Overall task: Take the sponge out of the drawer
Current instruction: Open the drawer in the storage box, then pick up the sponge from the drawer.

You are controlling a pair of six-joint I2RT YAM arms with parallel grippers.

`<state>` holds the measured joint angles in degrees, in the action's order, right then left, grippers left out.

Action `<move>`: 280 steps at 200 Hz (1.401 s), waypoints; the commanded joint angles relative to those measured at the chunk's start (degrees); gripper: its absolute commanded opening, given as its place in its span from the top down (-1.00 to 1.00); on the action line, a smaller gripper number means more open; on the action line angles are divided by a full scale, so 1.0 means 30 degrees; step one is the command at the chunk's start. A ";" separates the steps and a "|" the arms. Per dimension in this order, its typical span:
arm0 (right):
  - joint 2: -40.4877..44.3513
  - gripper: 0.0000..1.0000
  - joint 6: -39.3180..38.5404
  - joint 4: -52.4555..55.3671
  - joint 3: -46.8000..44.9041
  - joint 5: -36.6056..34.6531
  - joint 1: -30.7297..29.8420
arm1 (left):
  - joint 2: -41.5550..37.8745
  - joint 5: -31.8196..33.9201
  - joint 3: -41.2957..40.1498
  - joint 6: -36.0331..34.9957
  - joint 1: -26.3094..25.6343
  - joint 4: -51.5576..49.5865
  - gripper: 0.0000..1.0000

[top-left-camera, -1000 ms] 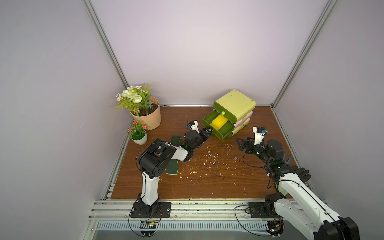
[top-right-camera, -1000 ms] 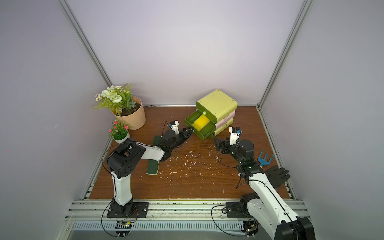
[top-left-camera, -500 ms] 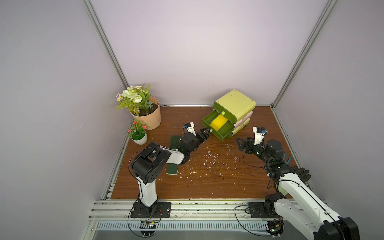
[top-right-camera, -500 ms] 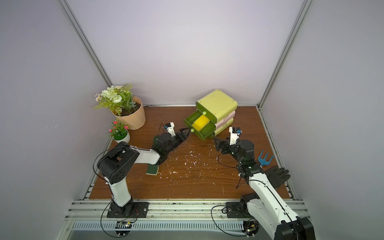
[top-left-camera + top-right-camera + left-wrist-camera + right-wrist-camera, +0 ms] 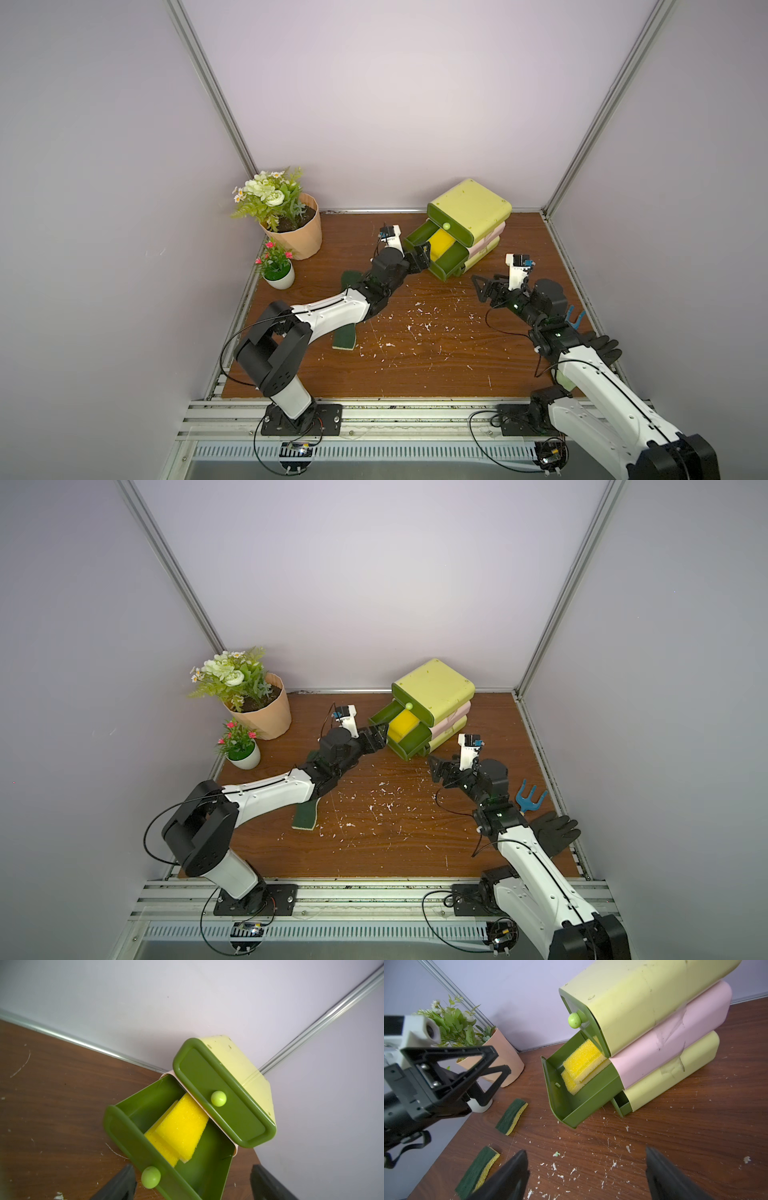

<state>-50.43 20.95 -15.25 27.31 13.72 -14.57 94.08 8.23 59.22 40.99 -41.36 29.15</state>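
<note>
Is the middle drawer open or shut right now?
Open. The middle drawer is pulled out of its pink casing, and yellow sponges lie exposed inside it.

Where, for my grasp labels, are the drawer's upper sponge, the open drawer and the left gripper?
upper sponge (image 5: pixel 182 1128): left wrist view, middle of its yellow top.
open drawer (image 5: pixel 124 1136): left wrist view, its front panel.
left gripper (image 5: pixel 423 258): a top view, between its fingertips.

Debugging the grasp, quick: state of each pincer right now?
Left pincer: open, holding nothing, by the open drawer.
Right pincer: open, empty.
</note>
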 commanded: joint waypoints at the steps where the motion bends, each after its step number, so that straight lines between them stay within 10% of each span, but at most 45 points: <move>1: 0.0043 -0.83 -0.0245 -0.0455 0.0158 -0.0051 -0.0118 | 0.0994 0.0747 0.2639 -0.3785 -0.0721 -0.4476 -0.80; 80: 0.0110 -0.83 -0.0275 -0.0397 0.0184 -0.0069 -0.0125 | 0.5258 0.1412 1.0879 -0.8182 -0.0953 -1.2230 -0.80; 280: -0.0011 -0.82 -0.0287 -0.0397 0.0191 -0.0031 -0.0125 | 0.9256 0.0584 1.5695 -1.0542 -0.0071 -1.5645 -0.78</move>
<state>-50.43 20.93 -15.25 27.31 13.72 -14.66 120.49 12.58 103.74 9.54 -43.03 -15.92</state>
